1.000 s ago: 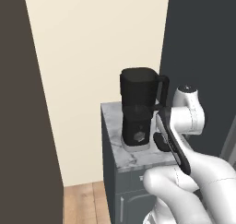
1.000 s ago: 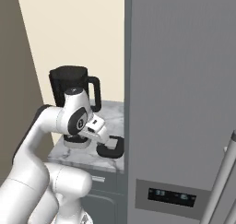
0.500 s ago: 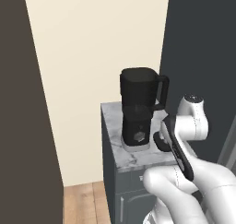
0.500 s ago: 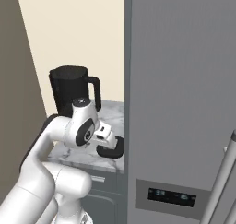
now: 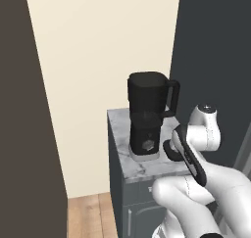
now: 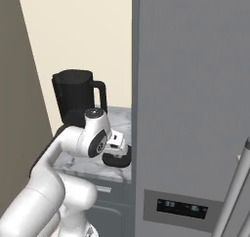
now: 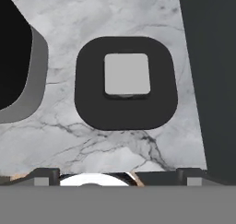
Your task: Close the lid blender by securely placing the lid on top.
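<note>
The lid (image 7: 126, 75), a flat black rounded-square cap with a pale grey square knob, lies on the marble counter (image 7: 115, 11), straight ahead of my hand. My gripper (image 7: 119, 174) is open and hovers above it, with a dark fingertip (image 7: 46, 173) at each side and nothing between them. From the right base view the gripper (image 6: 118, 150) hangs just over the lid (image 6: 117, 161). The blender (image 5: 147, 114), tall and black with a loop handle, stands left of the lid without a cap; its grey foot (image 7: 39, 80) shows beside the lid.
The tall grey fridge (image 6: 195, 109) stands right against the counter, and its dark side (image 7: 212, 80) runs close along the lid's right. A dark brown panel (image 5: 19, 109) rises at the far left. The counter's front edge (image 5: 147, 172) is near my arm.
My hand has swung a little to the right and come to rest over the lid. The lid and the blender have stayed where they were.
</note>
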Controlling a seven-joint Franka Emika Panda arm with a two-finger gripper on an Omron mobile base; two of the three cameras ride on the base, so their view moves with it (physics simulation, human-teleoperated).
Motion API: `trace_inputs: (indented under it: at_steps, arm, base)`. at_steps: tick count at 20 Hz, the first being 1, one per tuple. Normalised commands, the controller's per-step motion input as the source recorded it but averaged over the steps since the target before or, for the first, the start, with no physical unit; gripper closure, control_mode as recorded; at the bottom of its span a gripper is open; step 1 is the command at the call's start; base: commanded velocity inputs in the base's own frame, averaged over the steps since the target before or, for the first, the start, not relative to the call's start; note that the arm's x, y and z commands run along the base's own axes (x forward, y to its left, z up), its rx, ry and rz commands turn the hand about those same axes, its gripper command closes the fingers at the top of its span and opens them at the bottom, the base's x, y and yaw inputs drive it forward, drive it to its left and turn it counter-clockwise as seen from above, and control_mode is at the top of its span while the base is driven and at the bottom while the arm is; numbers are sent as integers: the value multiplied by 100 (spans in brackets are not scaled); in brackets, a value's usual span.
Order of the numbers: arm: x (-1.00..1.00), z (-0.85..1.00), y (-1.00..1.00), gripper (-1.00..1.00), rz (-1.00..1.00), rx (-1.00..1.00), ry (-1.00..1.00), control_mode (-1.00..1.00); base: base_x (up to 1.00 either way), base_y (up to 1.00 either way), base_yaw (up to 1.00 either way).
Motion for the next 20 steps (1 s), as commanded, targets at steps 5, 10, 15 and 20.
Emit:
trace_inputs:
  at_steps: [5, 10, 15, 20]
  arm:
    - [35, -11, -2, -100, 10, 0, 0, -100]
    - [32, -14, 0, -100, 3, 0, 0, -100]
    - [22, -21, -3, -100, 0, 0, 0, -100]
    - [13, -22, -4, -100, 0, 0, 0, -100]
  base:
    - [0, 0, 0]
    - [0, 0, 0]
    - [0, 0, 0]
    - [0, 0, 0]
